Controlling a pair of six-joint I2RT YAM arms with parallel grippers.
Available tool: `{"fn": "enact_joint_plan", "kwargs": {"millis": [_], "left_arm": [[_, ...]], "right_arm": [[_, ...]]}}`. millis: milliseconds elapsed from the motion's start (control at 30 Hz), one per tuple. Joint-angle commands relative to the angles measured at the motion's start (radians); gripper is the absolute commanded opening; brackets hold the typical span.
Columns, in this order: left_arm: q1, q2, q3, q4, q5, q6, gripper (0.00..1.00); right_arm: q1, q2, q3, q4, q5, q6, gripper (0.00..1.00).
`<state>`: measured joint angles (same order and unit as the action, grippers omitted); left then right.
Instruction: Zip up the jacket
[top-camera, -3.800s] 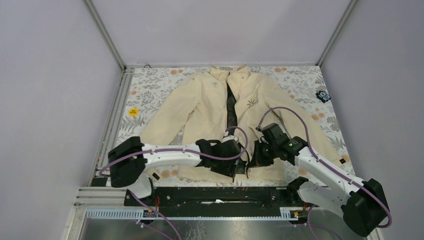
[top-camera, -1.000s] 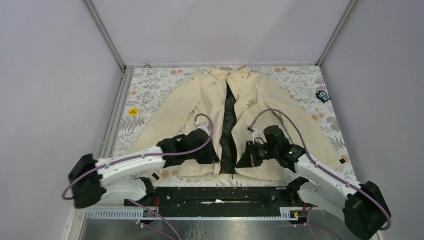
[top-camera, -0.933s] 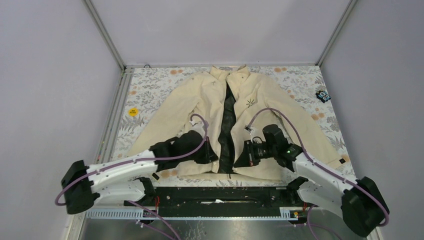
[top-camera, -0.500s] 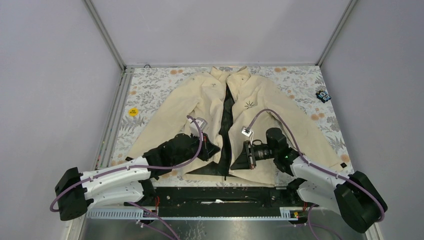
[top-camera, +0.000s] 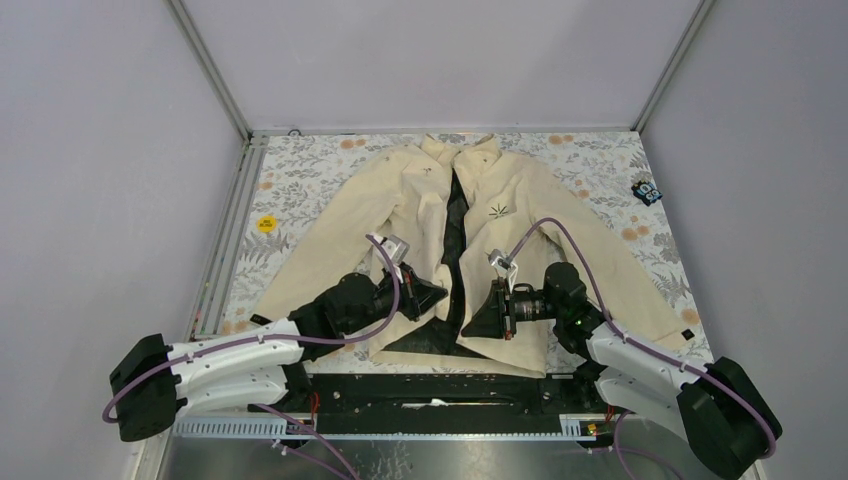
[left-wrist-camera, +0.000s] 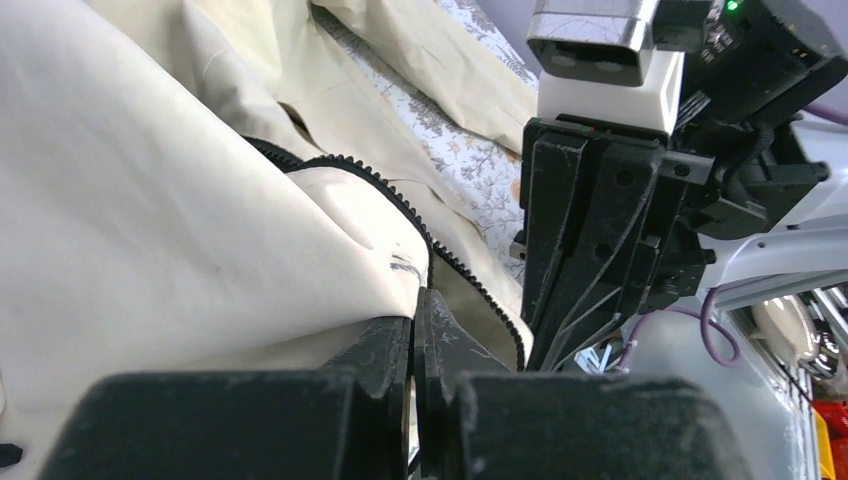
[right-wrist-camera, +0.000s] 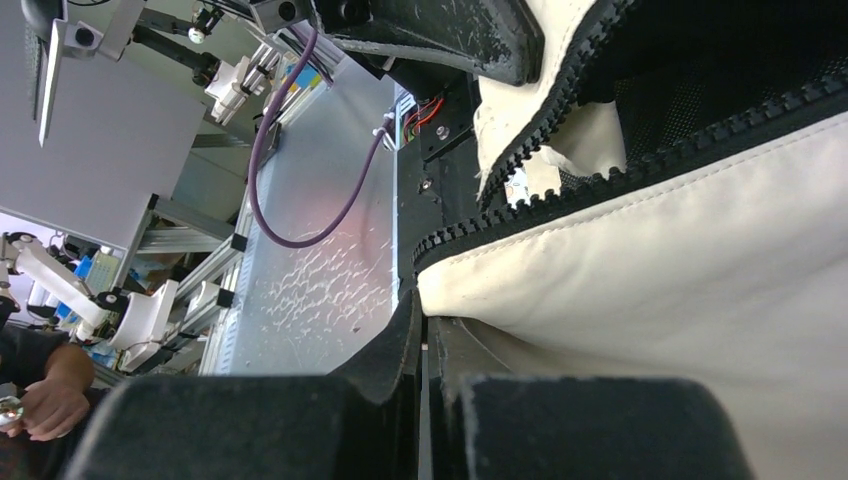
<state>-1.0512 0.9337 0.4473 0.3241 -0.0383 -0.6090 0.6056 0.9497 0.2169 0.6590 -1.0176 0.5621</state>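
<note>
The cream jacket (top-camera: 520, 190) lies on its back on the flowered table cover, unzipped, its dark lining (top-camera: 455, 235) showing down the middle. Both lower front corners are lifted off the table. My left gripper (top-camera: 437, 293) is shut on the left panel's bottom corner beside the zipper teeth (left-wrist-camera: 400, 205); in the left wrist view, cream cloth (left-wrist-camera: 150, 200) bulges over the closed fingertips (left-wrist-camera: 415, 310). My right gripper (top-camera: 480, 318) is shut on the right panel's corner. In its wrist view the hem (right-wrist-camera: 680, 260) and teeth (right-wrist-camera: 620, 170) run right from its tips (right-wrist-camera: 420, 310).
The two grippers face each other a short way apart near the table's front edge. A black rail (top-camera: 430, 385) runs along that edge below them. A small dark and blue object (top-camera: 648, 190) lies at the far right, a yellow sticker (top-camera: 266, 223) at the left.
Both grippers have pulled the jacket's bottom corners up, folding the hem back and showing more dark lining. The left gripper has swung upward.
</note>
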Motion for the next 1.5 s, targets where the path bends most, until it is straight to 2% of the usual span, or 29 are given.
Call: {"fn": "enact_joint_plan", "kwargs": {"millis": [0, 500, 1467], "left_arm": [[0.002, 0.007, 0.001, 0.158, 0.058, -0.031, 0.0], [0.002, 0.009, -0.007, 0.172, 0.079, -0.053, 0.0], [0.002, 0.011, -0.012, 0.176, 0.107, -0.062, 0.0]], "right_arm": [[0.0, -0.022, 0.004, 0.05, 0.004, -0.05, 0.0], [-0.001, 0.012, -0.009, 0.128, 0.025, -0.064, 0.0], [0.0, 0.006, -0.017, 0.136, 0.034, -0.058, 0.0]]}}
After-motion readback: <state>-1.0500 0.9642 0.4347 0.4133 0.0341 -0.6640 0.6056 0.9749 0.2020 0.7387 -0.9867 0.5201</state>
